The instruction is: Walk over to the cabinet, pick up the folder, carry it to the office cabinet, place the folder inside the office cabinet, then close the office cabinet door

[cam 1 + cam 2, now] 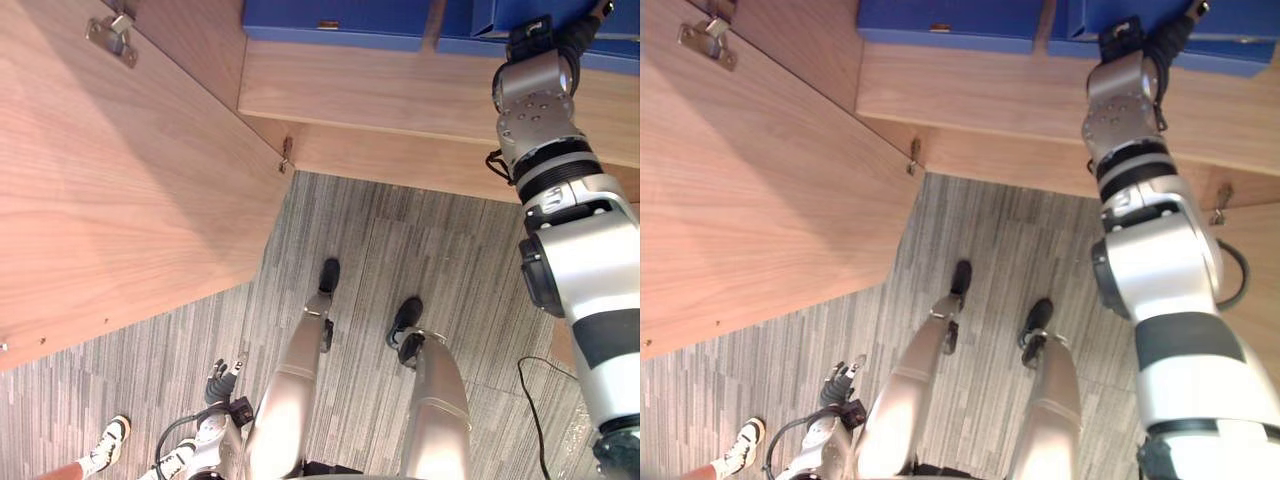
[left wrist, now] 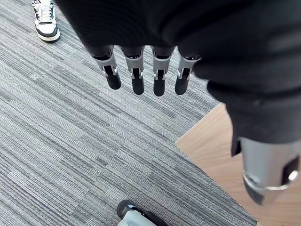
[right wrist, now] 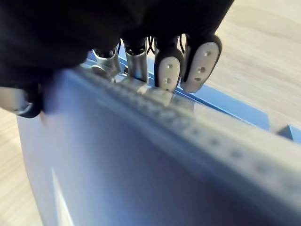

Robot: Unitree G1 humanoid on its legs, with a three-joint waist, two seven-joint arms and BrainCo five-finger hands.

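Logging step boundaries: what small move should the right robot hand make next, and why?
Probably lower the blue flat folder onto the wooden cabinet shelf: the right robot hand grips its edge over that shelf, and the wooden cabinet door stands open.

- From the centre to 6 o'clock: grey striped carpet floor (image 1: pixel 400 240)
- From 8 to 11 o'clock: open light-brown wooden cabinet door (image 1: pixel 120 200), with a silver metal hinge (image 1: pixel 112 35) at 11
- At 12 o'clock: light-brown wooden cabinet shelf (image 1: pixel 380 100), beside the door's hinged edge
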